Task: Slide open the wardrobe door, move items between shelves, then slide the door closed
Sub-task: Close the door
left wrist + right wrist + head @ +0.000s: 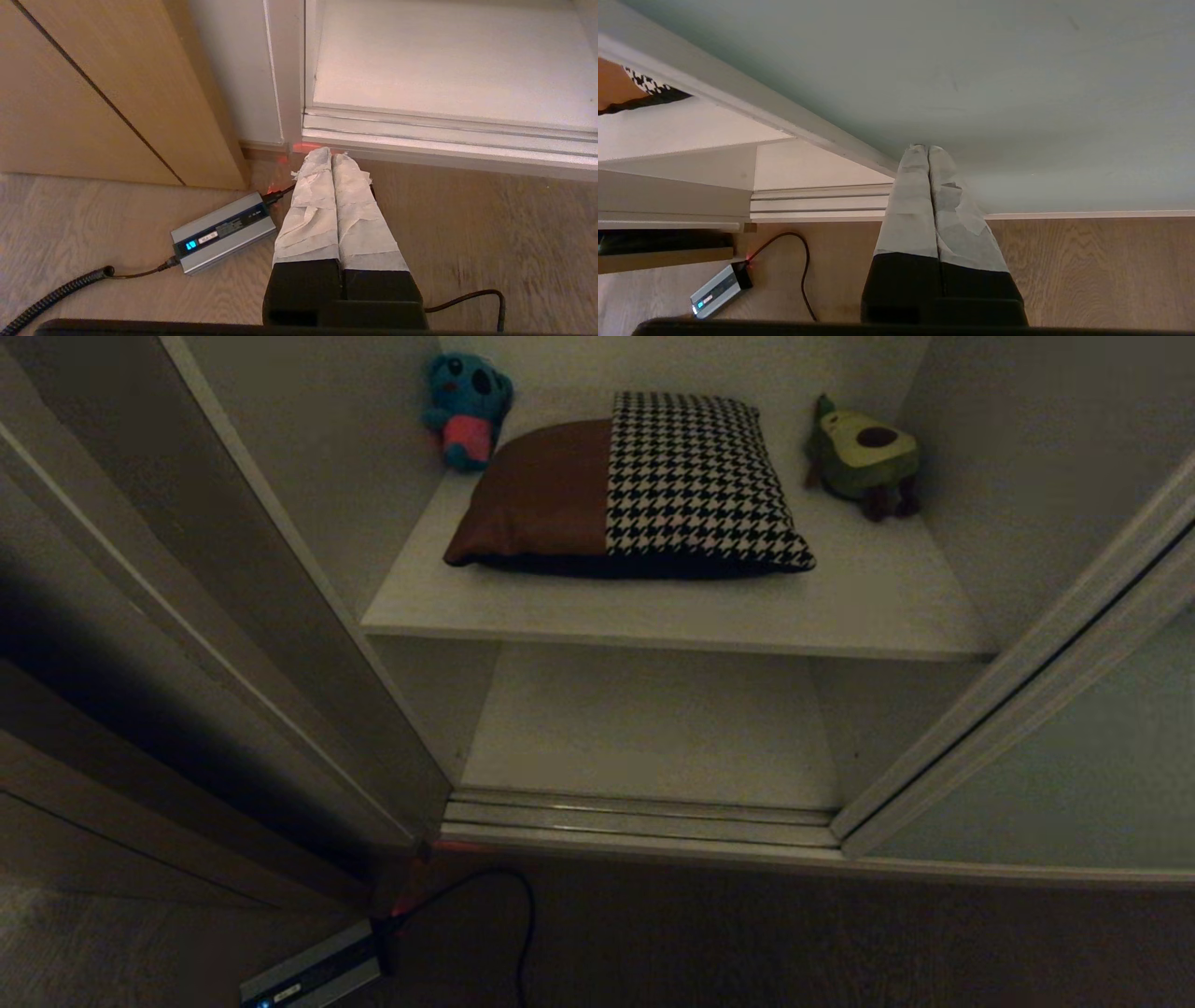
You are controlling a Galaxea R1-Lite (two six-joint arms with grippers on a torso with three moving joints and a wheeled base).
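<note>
Wardrobe open: sliding wardrobe door (1074, 756) pushed aside on the robot's right. Cushion (627, 485) flat on upper shelf (868, 607), long axis across the opening; lower shelf (644, 728) bare. Right gripper (928, 148) nearer, pressed closed, empty, by the door face. Left gripper (331, 151) closed near the floor.

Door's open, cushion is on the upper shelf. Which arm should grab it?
Probably the right. The right gripper, shut, is raised beside the sliding door, with the cushion and its shelf nearby. The left gripper, also shut, hangs low over the floor, near the silver box.
</note>
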